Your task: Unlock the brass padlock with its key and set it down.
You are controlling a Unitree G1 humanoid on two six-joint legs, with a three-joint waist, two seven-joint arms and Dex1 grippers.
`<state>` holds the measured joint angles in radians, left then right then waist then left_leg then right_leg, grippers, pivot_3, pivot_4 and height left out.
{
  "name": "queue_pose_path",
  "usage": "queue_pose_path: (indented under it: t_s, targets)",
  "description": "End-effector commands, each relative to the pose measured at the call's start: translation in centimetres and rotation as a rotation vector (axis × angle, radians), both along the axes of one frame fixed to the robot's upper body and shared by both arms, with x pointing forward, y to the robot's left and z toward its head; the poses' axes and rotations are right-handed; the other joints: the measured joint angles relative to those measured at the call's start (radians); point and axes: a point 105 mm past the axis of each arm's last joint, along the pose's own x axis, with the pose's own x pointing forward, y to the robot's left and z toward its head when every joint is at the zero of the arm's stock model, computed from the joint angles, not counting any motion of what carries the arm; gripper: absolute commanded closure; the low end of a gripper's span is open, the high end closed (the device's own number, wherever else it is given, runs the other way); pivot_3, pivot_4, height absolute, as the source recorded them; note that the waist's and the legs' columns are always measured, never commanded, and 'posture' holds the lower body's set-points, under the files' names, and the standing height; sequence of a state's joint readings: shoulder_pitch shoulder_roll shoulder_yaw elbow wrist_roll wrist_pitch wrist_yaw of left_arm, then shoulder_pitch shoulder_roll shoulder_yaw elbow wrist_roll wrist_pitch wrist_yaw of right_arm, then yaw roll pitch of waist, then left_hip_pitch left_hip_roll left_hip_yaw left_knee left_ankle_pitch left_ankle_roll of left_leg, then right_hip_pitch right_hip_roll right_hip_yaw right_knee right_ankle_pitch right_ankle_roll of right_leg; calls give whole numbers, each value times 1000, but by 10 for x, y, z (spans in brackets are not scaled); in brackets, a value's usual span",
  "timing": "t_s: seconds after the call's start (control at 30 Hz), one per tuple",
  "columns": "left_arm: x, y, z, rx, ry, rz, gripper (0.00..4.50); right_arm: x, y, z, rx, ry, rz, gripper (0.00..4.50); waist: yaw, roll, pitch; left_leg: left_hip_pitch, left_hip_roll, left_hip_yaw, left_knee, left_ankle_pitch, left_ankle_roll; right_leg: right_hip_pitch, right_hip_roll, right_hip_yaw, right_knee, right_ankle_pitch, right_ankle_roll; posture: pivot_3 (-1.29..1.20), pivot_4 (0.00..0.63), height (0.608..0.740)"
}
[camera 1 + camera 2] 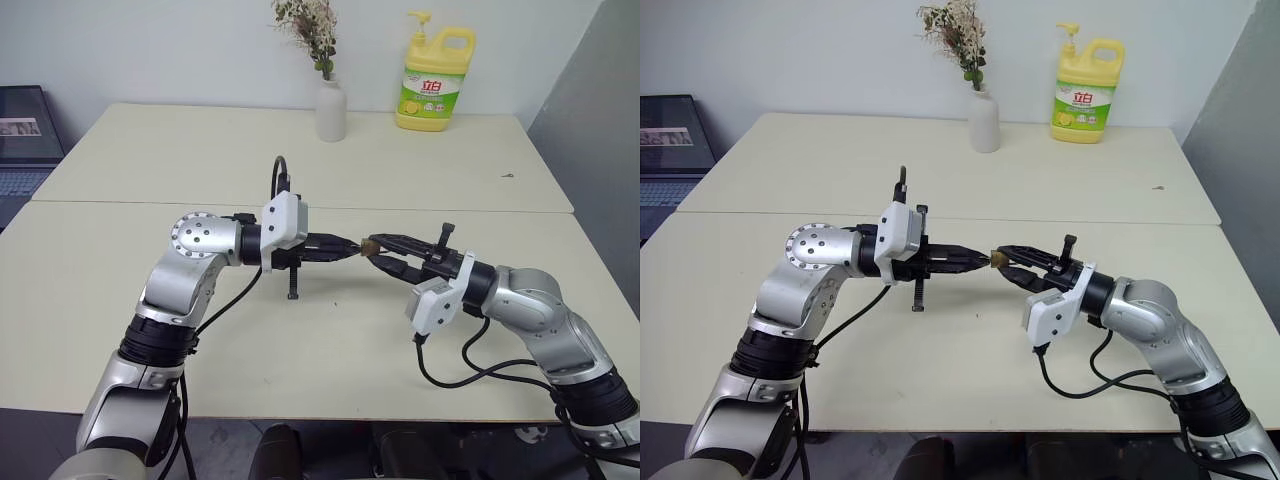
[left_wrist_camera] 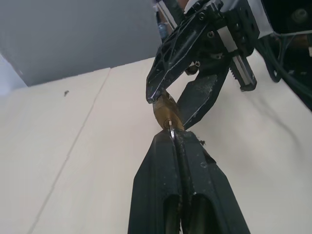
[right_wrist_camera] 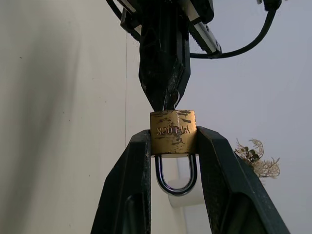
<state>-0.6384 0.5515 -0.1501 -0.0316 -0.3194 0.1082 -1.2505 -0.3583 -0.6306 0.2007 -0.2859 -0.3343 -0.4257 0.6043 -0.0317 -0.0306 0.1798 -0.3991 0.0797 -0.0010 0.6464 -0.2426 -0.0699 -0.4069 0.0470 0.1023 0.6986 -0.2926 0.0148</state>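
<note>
1 brass padlock [image 3: 173, 132] is clamped between the 2 fingers of the right gripper [image 1: 378, 250], above the middle of the table [image 1: 300, 340]. The left gripper [image 1: 345, 244], fingers closed on 1 key [image 2: 171, 124], meets the padlock's underside. The table around is free; 1 vase [image 1: 331, 110] and 1 bottle [image 1: 434, 75] stand at its far edge.
</note>
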Motion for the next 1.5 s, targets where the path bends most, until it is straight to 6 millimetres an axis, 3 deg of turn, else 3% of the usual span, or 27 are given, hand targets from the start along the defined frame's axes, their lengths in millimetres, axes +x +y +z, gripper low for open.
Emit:
queue_pose_path:
  t_s: [0.03,0.33,0.53,0.63,0.9,1.2,1.5]
  targets:
    - [-9,-9,0,9,-60,-73,4500,-2,0,16,44,-44,0,3566,0,0,0,0,0,0,0,0,0,0,0,0,0,0,0,0,150,740]
    - [-3,-8,-3,-2,-119,-60,4500,-4,1,16,46,-47,6,3566,0,0,0,0,0,0,0,0,0,0,0,0,0,0,0,0,150,740]
    - [-8,-12,-4,-30,65,-62,4500,-4,2,16,51,-44,4,3566,0,0,0,0,0,0,0,0,0,0,0,0,0,0,0,0,150,740]
    - [-5,-11,-4,-53,166,-28,3875,-4,3,16,53,-43,5,3566,0,0,0,0,0,0,0,0,0,0,0,0,0,0,0,0,150,740]
    - [-2,-1,10,-150,495,16,1386,-4,1,16,54,-38,-1,3566,-1,0,0,0,0,-1,0,0,0,0,0,0,0,0,0,0,150,740]
    - [-1,-5,16,-195,606,43,1361,-3,3,17,57,-39,7,3566,-1,0,0,0,0,-1,0,0,0,0,0,-1,0,0,0,0,150,740]
    - [2,-18,9,-175,592,52,1361,-6,7,19,49,-60,36,3566,0,0,0,0,0,-1,0,0,0,0,0,-1,0,0,0,0,150,740]
